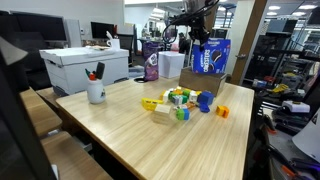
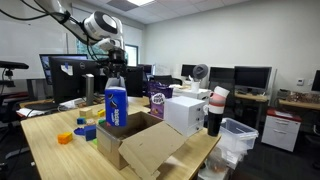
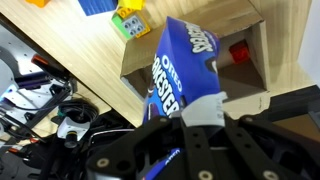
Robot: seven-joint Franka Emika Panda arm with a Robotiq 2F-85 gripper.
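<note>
An open cardboard box [image 3: 135, 82] stands at the edge of the wooden table [image 1: 130, 135], its flaps folded outward. The wrist view shows one small red object [image 3: 238, 52] lying on its floor near a wall. A white mug [image 1: 96, 91] further along the table holds a few pens, and a white carton [image 2: 185, 113] stands just beside the cardboard box in an exterior view; whether anything is in the carton cannot be told. The blue cookie package [image 3: 175, 75] hangs upright directly over the open box, and in both exterior views its lower end is about level with the box's rim. Whether it reaches the floor of the box is hidden. The gripper [image 3: 203, 108] is straight above the package, its fingers closed narrowly on the package's top edge, so the package dangles beneath it. Coloured toy blocks [image 1: 178, 99] lie scattered on the tabletop near the box, apart from package and gripper.
</note>
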